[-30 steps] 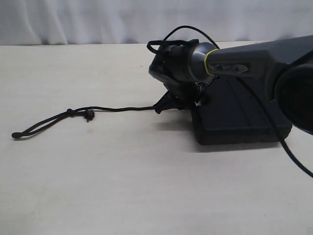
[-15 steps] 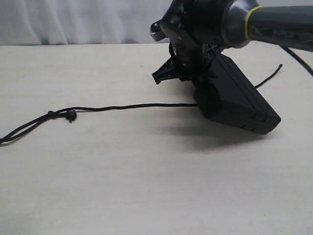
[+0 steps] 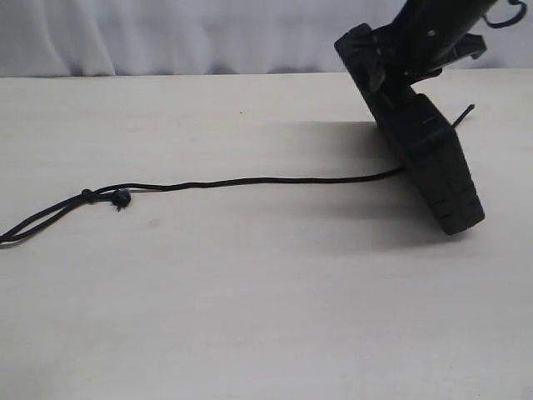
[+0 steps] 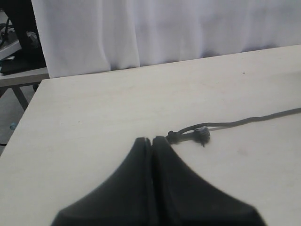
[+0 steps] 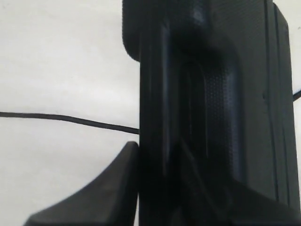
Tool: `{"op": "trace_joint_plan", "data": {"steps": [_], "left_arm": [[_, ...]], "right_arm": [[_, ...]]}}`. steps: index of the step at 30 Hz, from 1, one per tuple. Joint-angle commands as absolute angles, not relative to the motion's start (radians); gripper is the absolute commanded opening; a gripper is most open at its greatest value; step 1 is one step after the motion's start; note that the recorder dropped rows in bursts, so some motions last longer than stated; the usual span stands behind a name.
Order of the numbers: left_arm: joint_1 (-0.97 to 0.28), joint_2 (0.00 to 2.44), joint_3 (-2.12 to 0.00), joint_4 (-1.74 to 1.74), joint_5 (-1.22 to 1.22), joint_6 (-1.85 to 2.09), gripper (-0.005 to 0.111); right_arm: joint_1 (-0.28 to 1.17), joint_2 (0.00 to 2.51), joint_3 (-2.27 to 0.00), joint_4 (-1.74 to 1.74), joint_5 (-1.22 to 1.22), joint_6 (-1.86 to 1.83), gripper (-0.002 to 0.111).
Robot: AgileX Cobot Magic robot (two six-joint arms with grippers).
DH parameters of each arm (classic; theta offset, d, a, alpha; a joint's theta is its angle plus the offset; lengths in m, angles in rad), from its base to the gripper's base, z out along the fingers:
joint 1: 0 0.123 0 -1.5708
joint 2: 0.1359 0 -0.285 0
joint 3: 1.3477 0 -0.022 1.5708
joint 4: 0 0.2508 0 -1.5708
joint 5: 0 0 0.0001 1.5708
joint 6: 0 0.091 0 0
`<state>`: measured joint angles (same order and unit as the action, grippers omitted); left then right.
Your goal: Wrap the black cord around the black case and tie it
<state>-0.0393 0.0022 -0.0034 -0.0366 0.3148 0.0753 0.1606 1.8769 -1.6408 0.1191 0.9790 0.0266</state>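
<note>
The black cord point(image 3: 250, 181) is lying limp across the tabletop point(image 3: 250, 317), running from its knot point(image 3: 122, 197) near the left edge to the black case point(image 3: 433, 158). It is looking light and floppy, probably best pinched beside the knot. The case, seemingly rigid and textured, is standing tilted near the right edge, with the right gripper point(image 5: 157, 155) clamping its upper end. The left gripper point(image 4: 151, 140) is hovering near the knot, clenched and empty.
</note>
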Motion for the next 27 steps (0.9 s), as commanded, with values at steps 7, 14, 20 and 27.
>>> {"op": "trace_joint_plan", "data": {"steps": [7,14,20,27], "left_arm": [[-0.047,0.000,0.000,-0.038,0.306,0.073,0.000],[-0.047,0.000,0.000,-0.038,0.306,0.073,0.000],[-0.047,0.000,0.000,-0.038,0.306,0.073,0.000],[-0.047,0.000,0.000,-0.040,0.306,0.073,0.000]], "right_arm": [[-0.177,1.921,-1.640,0.202,1.061,-0.167,0.004],[-0.183,1.939,-1.640,0.052,1.097,-0.140,0.004],[-0.183,1.937,-1.640,0.045,1.100,-0.134,0.004],[-0.183,1.912,-1.687,0.041,1.106,-0.146,0.028]]}}
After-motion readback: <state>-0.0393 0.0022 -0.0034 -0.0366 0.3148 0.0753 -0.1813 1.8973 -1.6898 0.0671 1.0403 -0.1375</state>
